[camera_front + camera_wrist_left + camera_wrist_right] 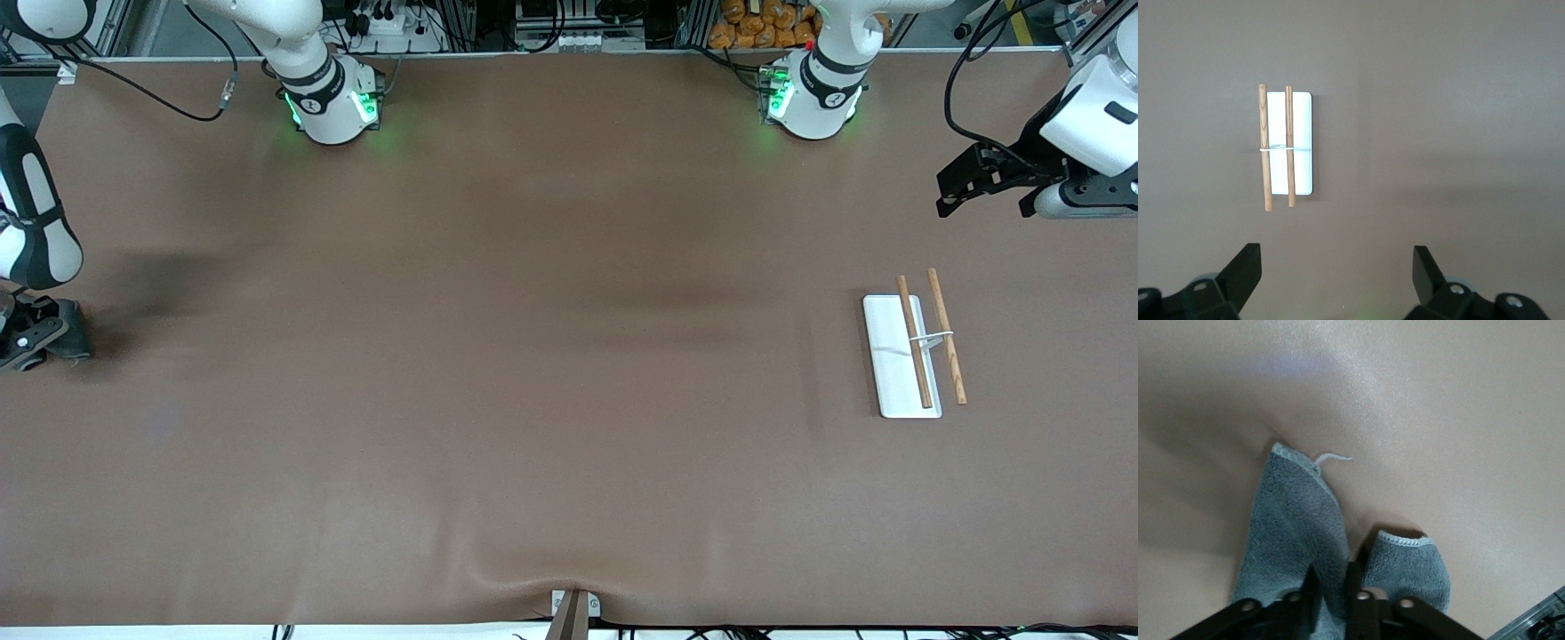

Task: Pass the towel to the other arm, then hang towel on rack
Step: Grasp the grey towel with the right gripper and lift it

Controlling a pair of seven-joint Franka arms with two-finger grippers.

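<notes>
The right gripper (1331,587) pinches the grey towel (1295,527) on the table (533,356). The left gripper (1335,273) waits wide open above the rack (916,351) with 2 wooden bars.

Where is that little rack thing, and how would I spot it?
Look along the brown table toward the left arm's end. There lies a white flat base carrying two thin wooden rods side by side: the rack. It is the only white and wooden thing on the table.
</notes>
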